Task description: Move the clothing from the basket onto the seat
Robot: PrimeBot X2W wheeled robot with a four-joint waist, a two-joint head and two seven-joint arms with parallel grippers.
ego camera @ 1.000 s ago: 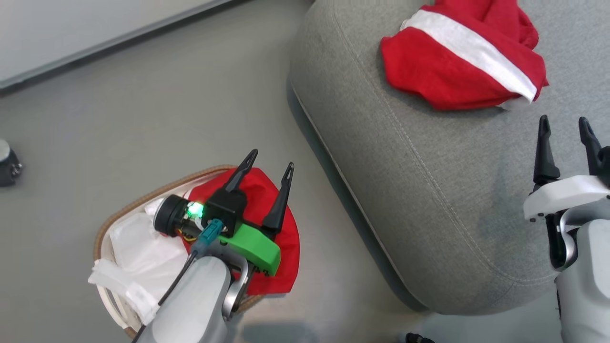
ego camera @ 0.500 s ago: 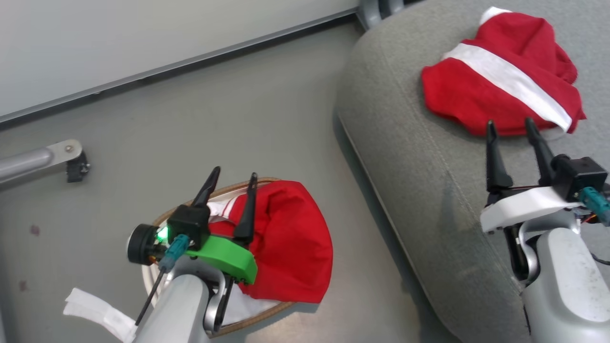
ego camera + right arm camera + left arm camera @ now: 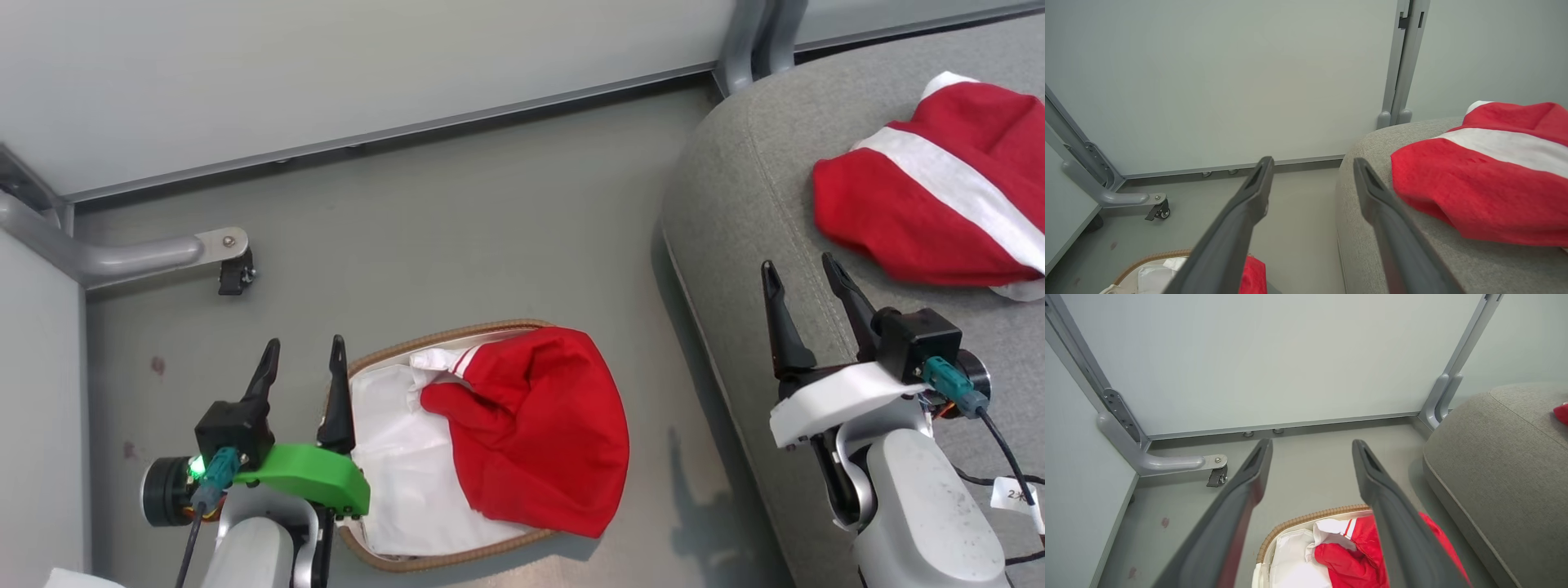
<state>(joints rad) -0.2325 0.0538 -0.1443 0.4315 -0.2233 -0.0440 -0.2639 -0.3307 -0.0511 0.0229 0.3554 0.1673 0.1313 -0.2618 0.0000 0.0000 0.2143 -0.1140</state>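
Now that the left gripper point(image 3: 304, 343) has drawn back to the left rim of the basket point(image 3: 441, 335), wide open and empty, one red garment point(image 3: 539, 425) remains inside. The right gripper point(image 3: 798, 265), equally open and empty, hovers over the seat point(image 3: 735, 245), where the other garment point(image 3: 914, 220) lies, so the task looks half done.

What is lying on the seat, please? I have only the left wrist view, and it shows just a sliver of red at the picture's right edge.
Observer: A red garment with a white stripe lies crumpled on the seat.
Operator: Thank you. Is the other arm holding anything?
Observer: No, the right gripper is open and empty at the seat's edge, apart from that garment.
Operator: And how far does the red cloth in the basket reach?
Observer: The second garment spreads over the right side of the basket and covers the rim there. A white sheet lies beside it.
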